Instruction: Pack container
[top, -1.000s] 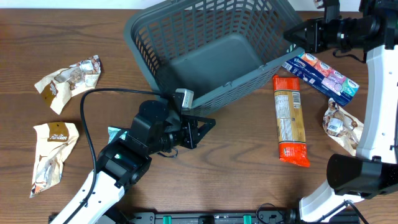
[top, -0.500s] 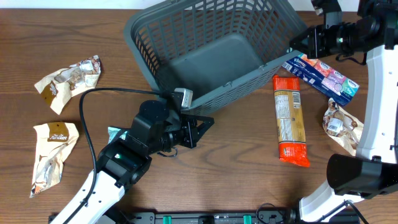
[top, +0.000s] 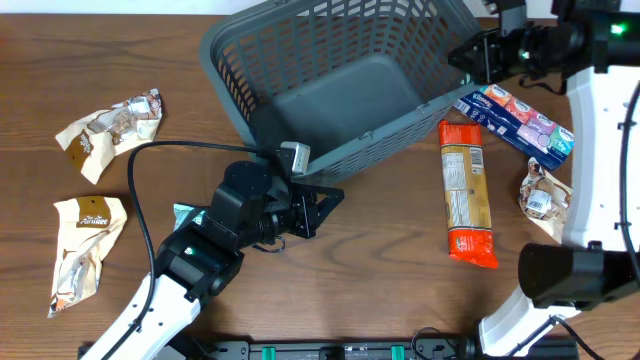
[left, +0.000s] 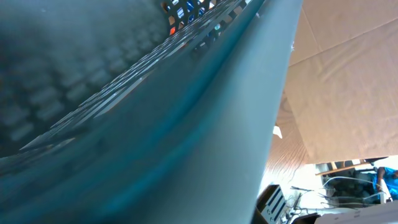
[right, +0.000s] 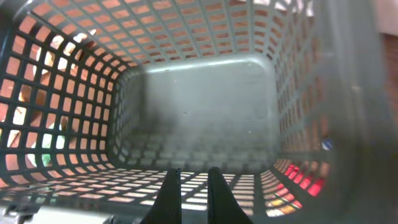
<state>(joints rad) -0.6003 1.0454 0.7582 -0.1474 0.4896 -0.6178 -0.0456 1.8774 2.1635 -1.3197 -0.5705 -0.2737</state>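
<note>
The container (top: 340, 95), a large dark grey lattice basket, stands tilted at the top middle of the table with nothing in it. My left gripper (top: 335, 196) points right, just in front of the container's near wall, and its dark fingers are together. In the left wrist view that wall (left: 155, 124) fills the left and middle of the frame, blurred and very close, and hides the fingers. My right gripper (top: 462, 58) is at the basket's right corner. In the right wrist view it (right: 188, 171) looks into the basket (right: 205, 99), shut with only a slit between the fingers and nothing seen in them.
Two crumpled brown-and-white packets (top: 110, 125) (top: 85, 245) lie at the left. A teal packet (top: 185, 212) shows under my left arm. Right of the basket lie a long orange packet (top: 468, 192), a multicoloured pack (top: 518, 118) and a crumpled packet (top: 548, 200).
My right gripper has shifted a little to the left along the basket's right corner. The left arm and the basket have not visibly moved.
</note>
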